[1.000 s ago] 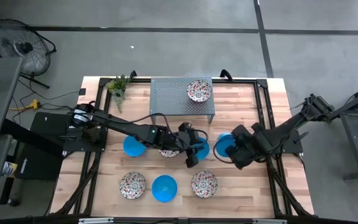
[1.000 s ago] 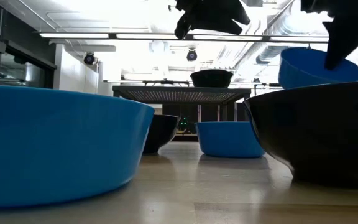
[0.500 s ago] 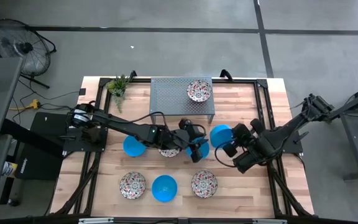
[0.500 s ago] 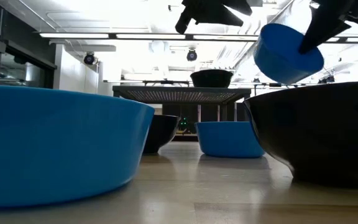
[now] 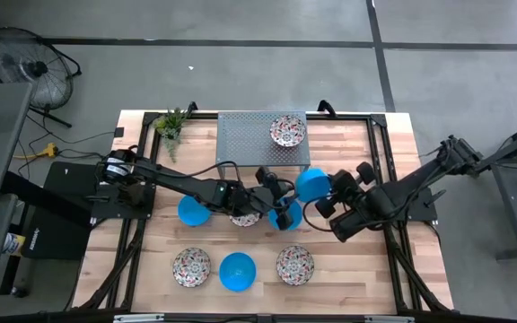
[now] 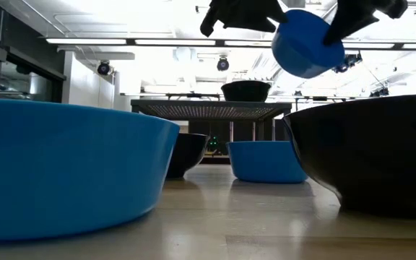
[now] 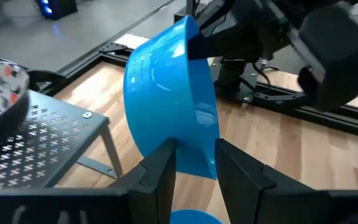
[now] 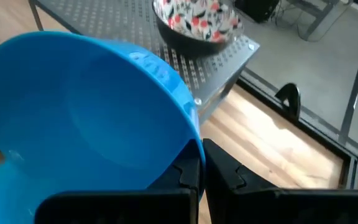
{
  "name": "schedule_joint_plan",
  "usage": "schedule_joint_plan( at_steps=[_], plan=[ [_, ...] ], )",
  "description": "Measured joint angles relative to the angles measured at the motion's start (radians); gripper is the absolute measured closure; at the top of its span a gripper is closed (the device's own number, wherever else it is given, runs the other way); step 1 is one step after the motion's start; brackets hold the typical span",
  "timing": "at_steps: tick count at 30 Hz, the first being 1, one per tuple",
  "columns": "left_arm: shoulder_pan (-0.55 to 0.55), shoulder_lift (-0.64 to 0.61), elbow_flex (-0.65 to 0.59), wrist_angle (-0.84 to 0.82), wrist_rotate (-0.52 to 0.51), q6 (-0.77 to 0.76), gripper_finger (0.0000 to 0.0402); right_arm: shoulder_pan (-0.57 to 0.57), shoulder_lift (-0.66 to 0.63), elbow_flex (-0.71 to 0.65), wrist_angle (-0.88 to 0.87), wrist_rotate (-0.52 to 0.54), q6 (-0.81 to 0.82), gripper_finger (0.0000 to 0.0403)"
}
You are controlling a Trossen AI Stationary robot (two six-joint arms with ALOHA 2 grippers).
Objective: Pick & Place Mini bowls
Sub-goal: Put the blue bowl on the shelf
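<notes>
The left gripper [image 5: 275, 196] still hovers mid-table, fingers a little apart on nothing, while the right gripper [image 5: 323, 190], pinching a blue mini bowl [image 5: 311, 184] by its rim, has carried it higher toward the perforated metal shelf [image 5: 245, 133].
</notes>
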Motion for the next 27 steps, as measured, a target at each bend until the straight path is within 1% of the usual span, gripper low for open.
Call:
schedule_joint_plan(
  at_steps=[6, 11, 18, 22, 27],
  plan=[
    [-0.001, 0.0, 0.0, 0.0, -0.061, 0.019, 0.0293, -0.006, 0.0, 0.025, 0.008, 0.008, -0.039, 0.0403],
    [0.0, 0.0, 0.0, 0.0, -0.074, 0.019, 0.0293, -0.006, 0.0, 0.027, 0.029, 0.008, -0.046, 0.0403],
    [-0.002, 0.0, 0.0, -0.003, -0.154, 0.019, 0.0293, -0.007, -0.002, 0.027, 0.113, 0.005, -0.121, 0.0402],
    [-0.003, 0.0, 0.0, -0.001, -0.221, 0.018, 0.0293, -0.007, -0.002, 0.027, 0.134, -0.015, -0.121, 0.0402],
    [-0.002, 0.0, 0.0, 0.001, -0.261, 0.018, 0.0293, -0.005, -0.002, 0.027, 0.157, -0.059, -0.12, 0.0402]
  ],
)
